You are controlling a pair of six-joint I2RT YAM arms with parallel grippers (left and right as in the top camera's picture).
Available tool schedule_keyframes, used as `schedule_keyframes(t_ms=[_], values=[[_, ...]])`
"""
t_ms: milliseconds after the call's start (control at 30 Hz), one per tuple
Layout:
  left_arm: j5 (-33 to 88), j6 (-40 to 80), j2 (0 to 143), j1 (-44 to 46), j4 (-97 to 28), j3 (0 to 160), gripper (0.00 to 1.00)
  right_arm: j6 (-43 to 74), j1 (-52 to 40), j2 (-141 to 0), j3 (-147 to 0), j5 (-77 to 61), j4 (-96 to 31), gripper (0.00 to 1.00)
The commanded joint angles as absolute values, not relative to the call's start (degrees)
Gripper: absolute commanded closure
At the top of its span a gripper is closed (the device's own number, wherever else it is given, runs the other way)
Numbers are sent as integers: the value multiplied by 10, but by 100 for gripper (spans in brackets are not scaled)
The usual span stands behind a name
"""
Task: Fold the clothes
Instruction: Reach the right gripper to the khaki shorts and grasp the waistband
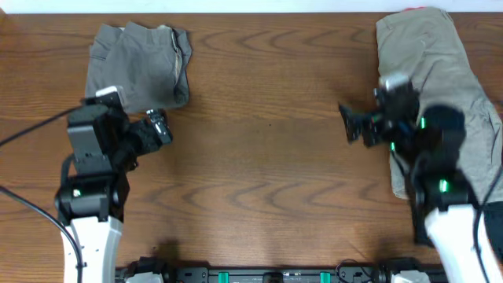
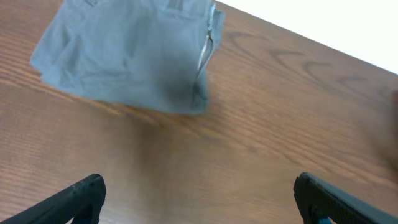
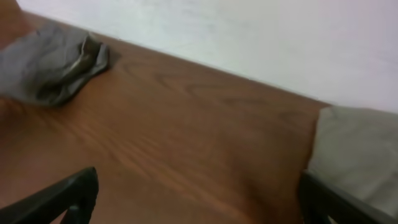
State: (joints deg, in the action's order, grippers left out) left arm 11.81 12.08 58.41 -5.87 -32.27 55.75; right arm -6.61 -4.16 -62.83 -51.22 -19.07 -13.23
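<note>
Clothes on your desk (image 1: 259, 157), at both far corners, with open brown wood between them.

- The khaki garment (image 1: 428, 55) is the bigger piece. It lies loose and rumpled along the right edge, from the far corner down toward the near side, and its lower part runs under the right arm. It has no tidy edges, so read it as unfolded work waiting its turn. It likely sits to the side to leave the middle open for spreading.
- The grey shorts (image 1: 137, 67) are smaller, at the far left. They make a compact squarish bundle with the waistband and fly seam on the right side. The shape suggests a finished fold, parked in the corner out of the way.
- The left gripper (image 1: 159, 127) hangs just near of the grey shorts, apart from the cloth. In its wrist view the jaws stand wide apart with only bare wood between them, holding nothing.
- The right gripper (image 1: 348, 124) points left over bare desk, just beside the khaki's inner edge. Its jaws are spread wide too, and empty. In its wrist view the khaki shows only at the right margin, behind one finger.

Judgement: you are between garments. The next move probably calls for turning the right arm back onto the khaki and dragging it to centre. Watch for the cloth lying beneath that arm, which may snag.
</note>
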Motion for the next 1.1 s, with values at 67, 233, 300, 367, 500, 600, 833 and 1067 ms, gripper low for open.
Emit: schedule_keyframes(t_ms=[67, 233, 300, 367, 500, 600, 833, 1067], values=[[152, 89, 653, -57, -369, 653, 2, -65, -24, -768, -716, -230, -219, 1], [189, 65, 741, -52, -423, 757, 2, -109, -11, -898, -912, -262, -352, 1], [190, 49, 780, -41, -447, 804, 2, -140, -6, -947, -983, -259, -409, 1], [190, 31, 821, -24, -476, 854, 2, -161, 2, -992, -1042, -255, -453, 1], [188, 5, 914, 12, -539, 953, 2, -166, 28, -1073, -1123, -242, -494, 1], [189, 2, 975, 37, -558, 995, 2, -166, 53, -1110, -1137, -253, -491, 1], [189, 2, 1072, 77, -532, 996, 2, -168, 104, -1165, -1136, -235, -495, 1], [190, 11, 1137, 90, -526, 995, 2, -105, 173, -1194, -1136, -135, -503, 14]])
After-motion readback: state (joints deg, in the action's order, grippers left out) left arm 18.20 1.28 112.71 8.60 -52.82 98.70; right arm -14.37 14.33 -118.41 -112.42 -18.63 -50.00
